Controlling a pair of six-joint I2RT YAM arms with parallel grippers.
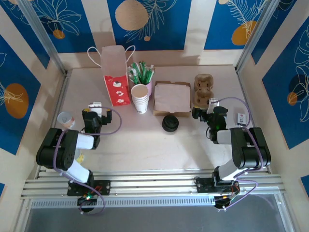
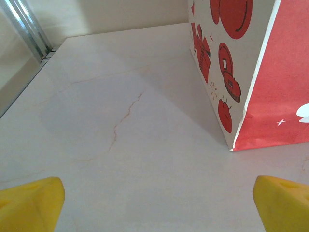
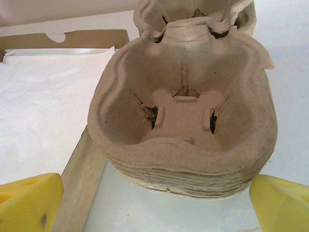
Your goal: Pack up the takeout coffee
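The left end effector (image 2: 157, 205) is released, its yellow fingertips (image 2: 31, 203) standing wide apart in the lower corners of the left wrist view, and nothing is held between them. Bare bench (image 2: 96, 121) is seen in front of it, and a red paper bag (image 2: 260, 72) stands at the upper right. The right end effector (image 3: 154, 205) is released and empty too. It is directed at a stack of pulp carriers (image 3: 183, 121) in the middle of the frame, with a flat box (image 3: 82, 174) touching the stack at the left.

The takeout coffee is judged to be not yet assembled. In the top view the white cups (image 1: 140, 99) stand stacked without lids near the centre, and the black lids (image 1: 170, 123) are piled just below the box. Whether the small pale cup (image 1: 65, 119) at the left edge belongs to the task cannot be told.

Such a cup is expected to be light, with a thin wall that is easily dented. It should be taken gently at the upper wall under the stiff rim and kept upright.
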